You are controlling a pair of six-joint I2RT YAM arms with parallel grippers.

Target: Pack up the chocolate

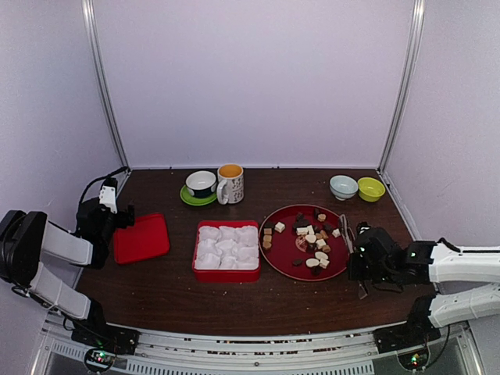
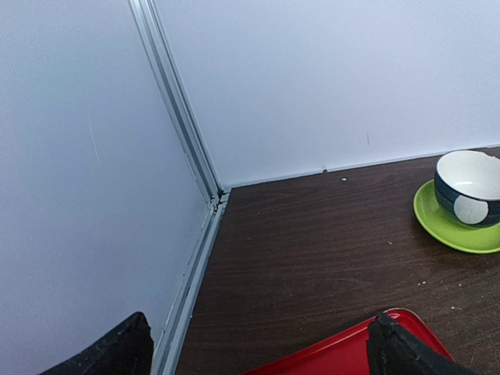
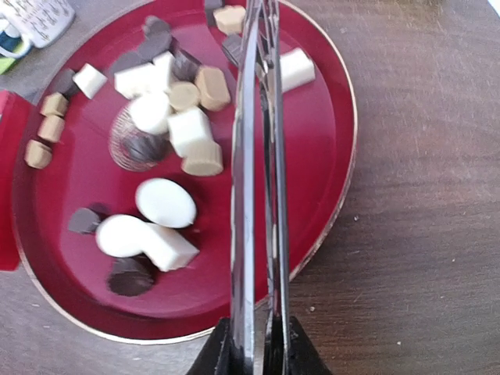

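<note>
Chocolate pieces (image 1: pixel 311 234), dark brown, tan and cream-white, lie scattered on a round red plate (image 1: pixel 277 254). They also show in the right wrist view (image 3: pixel 168 129), on the same plate (image 3: pixel 70 195). A red box (image 1: pixel 199 272) left of the plate holds several white crinkled paper cups (image 1: pixel 227 246). My right gripper (image 1: pixel 361 264) is shut on the long metal tongs (image 3: pixel 258 156), which reach out over the plate's right side. My left gripper (image 1: pixel 117 219) is open and empty at the far left, over the edge of a red lid (image 1: pixel 142 237).
A dark bowl on a green saucer (image 1: pixel 201 186) and a mug (image 1: pixel 230 183) stand behind the box. A pale bowl (image 1: pixel 343 187) and a yellow-green bowl (image 1: pixel 371 189) stand at the back right. The left wall (image 2: pixel 78 195) is close to my left gripper.
</note>
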